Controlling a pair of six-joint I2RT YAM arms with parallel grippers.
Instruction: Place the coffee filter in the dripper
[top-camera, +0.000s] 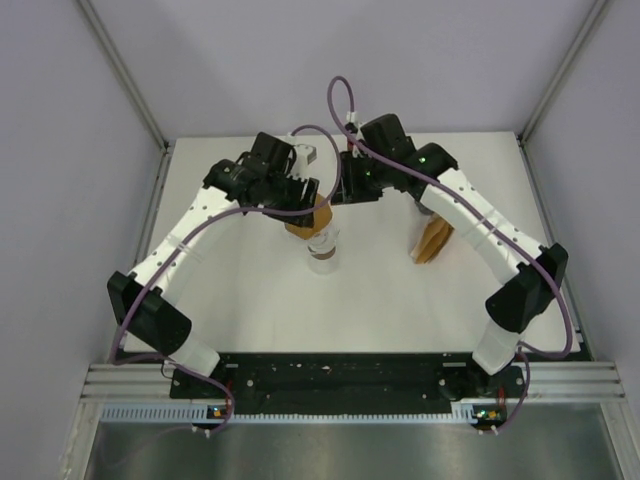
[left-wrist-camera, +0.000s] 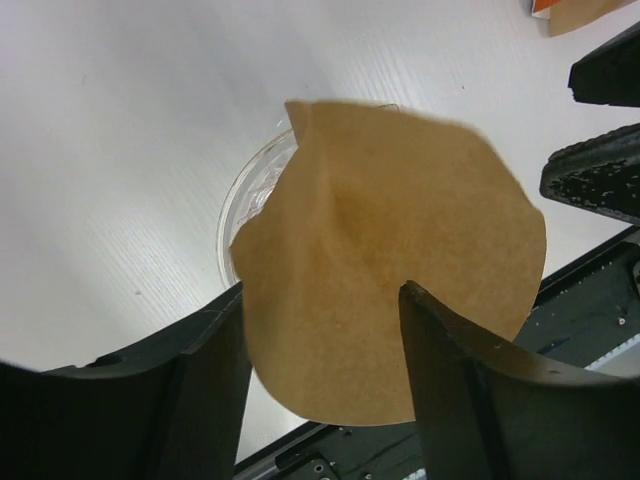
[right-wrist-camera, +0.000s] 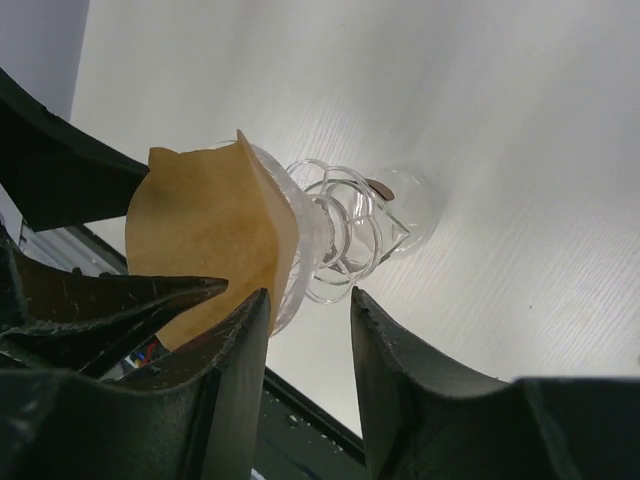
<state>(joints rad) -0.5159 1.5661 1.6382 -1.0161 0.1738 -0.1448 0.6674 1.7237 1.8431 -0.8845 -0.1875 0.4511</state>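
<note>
A brown paper coffee filter stands tilted in the mouth of the clear glass dripper, most of it sticking out above the rim. In the top view the filter sits over the dripper at mid table. My left gripper is open, with its fingers wide apart on either side of the filter. I cannot tell if they touch it. My right gripper is open and empty, close beside the dripper and the filter. Both grippers hover just behind the dripper in the top view, left and right.
A stack of spare brown filters lies to the right of the dripper, under the right arm. Its corner shows in the left wrist view. The black rail runs along the near table edge.
</note>
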